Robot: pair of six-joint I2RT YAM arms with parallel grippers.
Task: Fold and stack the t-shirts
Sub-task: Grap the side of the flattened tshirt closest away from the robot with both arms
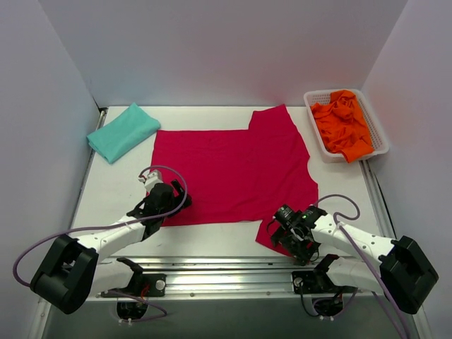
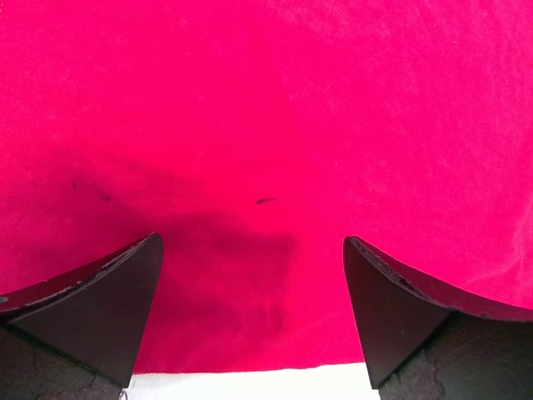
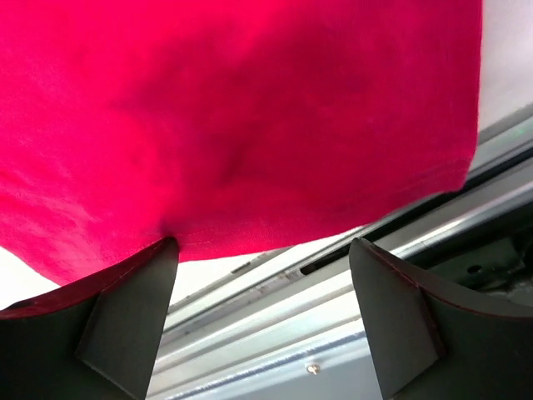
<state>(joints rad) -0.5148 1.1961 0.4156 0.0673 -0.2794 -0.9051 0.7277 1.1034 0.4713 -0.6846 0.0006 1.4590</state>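
- crimson t-shirt (image 1: 233, 173) lies spread flat at the table's centre, one sleeve pointing to 12 o'clock, the other at 5 o'clock by the near edge.
- left gripper (image 1: 178, 196) sits at the shirt's 7 o'clock corner. Wrist view: left gripper (image 2: 254, 308) spread wide, nothing between the fingers, red cloth fills the frame beneath, hem and a strip of white table at 6 o'clock.
- left arm runs low from its base at 7 o'clock, forearm stretched toward 1 o'clock, wrist bent down at the cloth.
- right gripper (image 1: 284, 232) is on the 5 o'clock sleeve. Wrist view: right gripper (image 3: 262, 308) also spread wide, nothing clamped. The sleeve hem meets the tip of one finger (image 3: 137, 308), cannot tell if it presses.
- right arm comes from its base at 5 o'clock, forearm angled toward 10 o'clock, elbow low near the table edge.
- that sleeve overlaps the metal rail (image 1: 233, 272) along the near edge.
- teal t-shirt (image 1: 123, 131) lies folded at 10 o'clock, just beside the crimson one, not touching.
- orange t-shirts (image 1: 342, 123) are crumpled in a white basket (image 1: 379, 134) at 2 o'clock, apart from the crimson shirt.
- table (image 1: 113, 191) is white, with white walls around it.
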